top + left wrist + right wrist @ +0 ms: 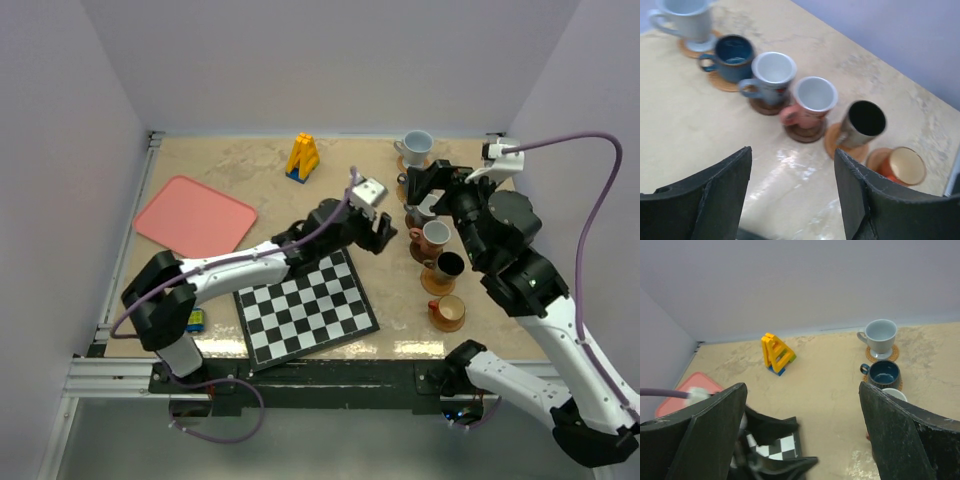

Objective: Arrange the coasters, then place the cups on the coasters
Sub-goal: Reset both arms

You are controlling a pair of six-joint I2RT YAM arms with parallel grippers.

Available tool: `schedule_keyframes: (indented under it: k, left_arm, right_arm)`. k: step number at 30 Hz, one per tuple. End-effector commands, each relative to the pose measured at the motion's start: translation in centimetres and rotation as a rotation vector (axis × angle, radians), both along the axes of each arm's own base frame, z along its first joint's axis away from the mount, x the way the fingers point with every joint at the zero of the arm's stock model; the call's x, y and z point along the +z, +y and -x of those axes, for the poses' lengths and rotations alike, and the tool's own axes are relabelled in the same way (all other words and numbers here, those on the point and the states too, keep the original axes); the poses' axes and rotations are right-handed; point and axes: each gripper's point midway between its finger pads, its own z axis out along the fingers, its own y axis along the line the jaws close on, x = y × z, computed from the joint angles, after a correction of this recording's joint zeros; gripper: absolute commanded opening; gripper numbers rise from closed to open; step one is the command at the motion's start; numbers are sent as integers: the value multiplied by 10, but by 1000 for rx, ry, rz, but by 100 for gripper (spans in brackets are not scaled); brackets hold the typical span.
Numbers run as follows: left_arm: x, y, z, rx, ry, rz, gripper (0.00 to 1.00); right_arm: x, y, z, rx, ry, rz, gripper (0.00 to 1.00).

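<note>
White arms (235, 266) w/ blk joints (325, 220), purple cables (597, 213)

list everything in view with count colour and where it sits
cups: six, pale blue-white, dark teal, grey, pink, black and tan, row at right, one per coaster
coasters: six, light tan and dark brown, under the cups
tray: one, pink, far left
block toy: one, yellow on blue base, back centre
chessboard: one, black and white, near centre
small block: one, blue and yellow, near left edge
table: one, beige marbled, under everything
left end effector: one, black, open, facing the cups
right end effector: one, black, open, by the cup row
</note>
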Motion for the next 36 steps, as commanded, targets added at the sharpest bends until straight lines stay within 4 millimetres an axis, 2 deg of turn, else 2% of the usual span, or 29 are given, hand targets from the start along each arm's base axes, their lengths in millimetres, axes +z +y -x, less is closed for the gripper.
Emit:
schedule_keyframes:
  k: [1,5,9,10,12,14,17,20,24,26,36]
  left_arm:
    - [52,68,-39,144,-20,157,73]
    - [57,140,-65,296,-17,153,79]
    - [64,227,-89,466,25,200,82]
    - [65,244,-89,486,38,206,83]
    - [74,287,-93,575,29,216,85]
    - [84,321,-92,646,10,215,88]
    - [106,357,-81,728,-59,186,93]
    - [125,373,-66,777,-100,141,97]
    - [148,380,-50,789,-143,149,100]
    - [158,385,-44,807,-168,162,100]
    - [168,397,-38,874,-170,183,100]
  right_arm:
    - [18,-7,-25,46,-79,4,98]
    - [3,-36,-51,50,-70,16,99]
    - [-16,-68,-66,35,-29,26,99]
    - [-18,-90,-68,-7,-24,27,99]
    - [-19,-113,-65,-50,-28,28,99]
    - [-16,-133,-61,-98,-35,44,98]
    - [-3,-153,-51,-161,-59,74,99]
    - [19,-160,-36,-213,-106,96,99]
    - [57,-158,-10,-262,-225,113,98]
    - [64,-158,-2,-272,-249,124,98]
    - [56,-159,-2,-278,-238,147,99]
